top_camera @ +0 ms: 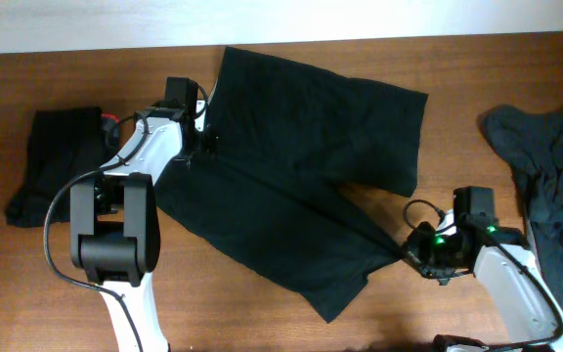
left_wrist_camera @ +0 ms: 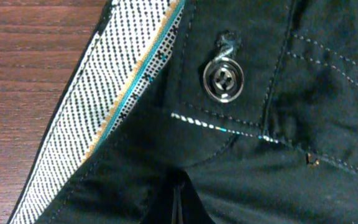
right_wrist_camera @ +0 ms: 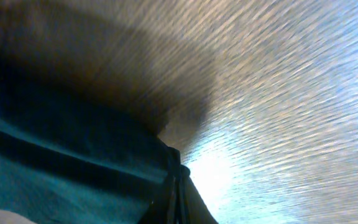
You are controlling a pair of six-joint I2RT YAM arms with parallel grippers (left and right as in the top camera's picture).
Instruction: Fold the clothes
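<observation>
Wide black shorts (top_camera: 301,166) lie spread across the middle of the table. My left gripper (top_camera: 200,150) sits at their left waist edge, shut on the fabric. In the left wrist view the pinched cloth rises into the closed gripper (left_wrist_camera: 178,208); a metal button (left_wrist_camera: 224,81) and the pale dotted waistband lining (left_wrist_camera: 98,118) lie just beyond. My right gripper (top_camera: 406,252) is at the lower right leg hem, shut on it. In the right wrist view the gripper (right_wrist_camera: 179,199) clamps the dark hem (right_wrist_camera: 73,162) low over the wood.
A folded dark garment (top_camera: 52,161) with a small red tag (top_camera: 111,122) lies at the far left. A crumpled dark pile (top_camera: 550,186) sits at the right edge. The wooden table (top_camera: 477,78) ends at a pale strip along the back.
</observation>
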